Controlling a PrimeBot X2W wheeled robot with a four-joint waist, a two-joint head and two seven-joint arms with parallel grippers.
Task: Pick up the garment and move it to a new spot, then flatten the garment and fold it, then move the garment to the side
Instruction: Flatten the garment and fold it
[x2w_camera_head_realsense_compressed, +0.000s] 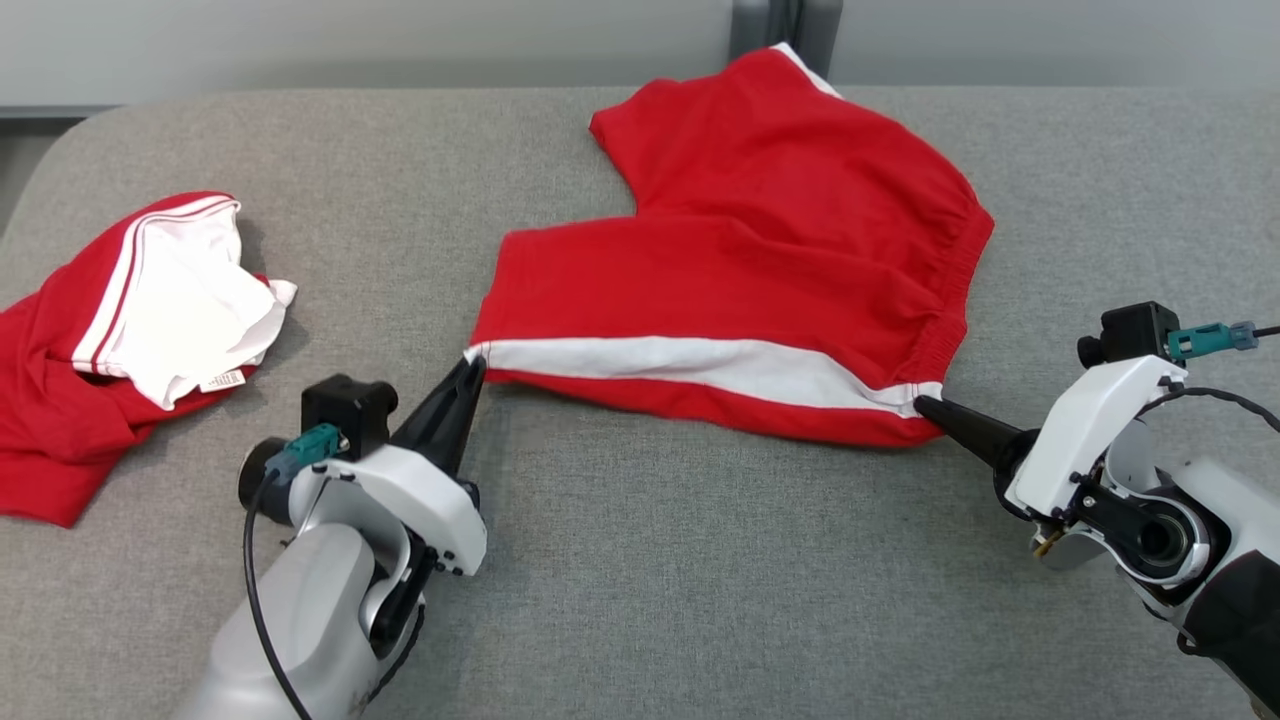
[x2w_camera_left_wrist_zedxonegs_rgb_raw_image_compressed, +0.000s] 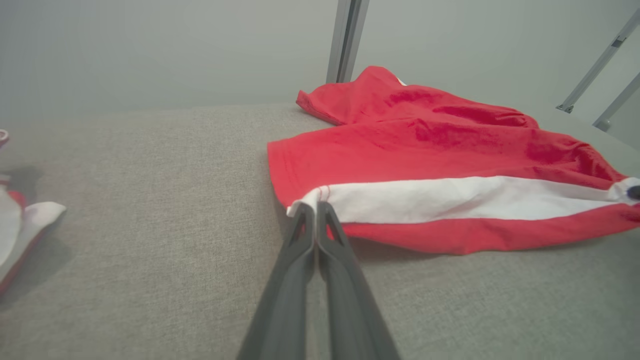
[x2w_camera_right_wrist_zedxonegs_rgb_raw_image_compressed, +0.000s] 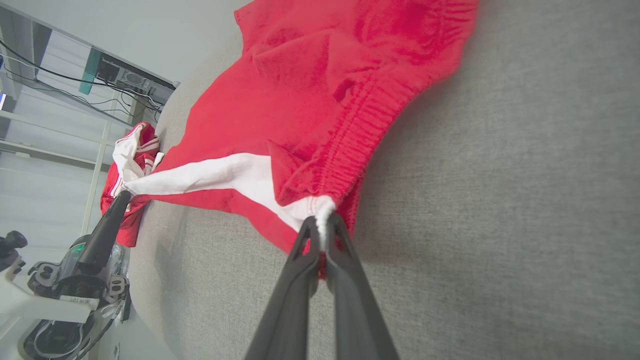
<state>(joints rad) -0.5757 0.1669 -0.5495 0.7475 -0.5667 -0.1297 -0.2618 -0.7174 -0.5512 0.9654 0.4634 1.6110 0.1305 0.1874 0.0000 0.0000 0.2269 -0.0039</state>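
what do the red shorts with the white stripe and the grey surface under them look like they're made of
Red shorts with a white side stripe: soft matte knit, likely cotton or a cotton blend; they crease limply and the waistband is gathered elastic ribbing. Grey table cover: matte woven or felt-like fabric, with a fine flecked weave; what lies beneath it cannot be told.

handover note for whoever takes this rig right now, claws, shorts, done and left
Left claw: shut on the shorts at the hem corner, white stripe end.
Right claw: shut on the waistband corner, stripe's other end.
Shorts: spread on the grey table, stripe taut between claws, some wrinkles.
Other garment: crumpled at the robot's left.
Done, it seems: laid out. Left: smooth, fold, move aside.
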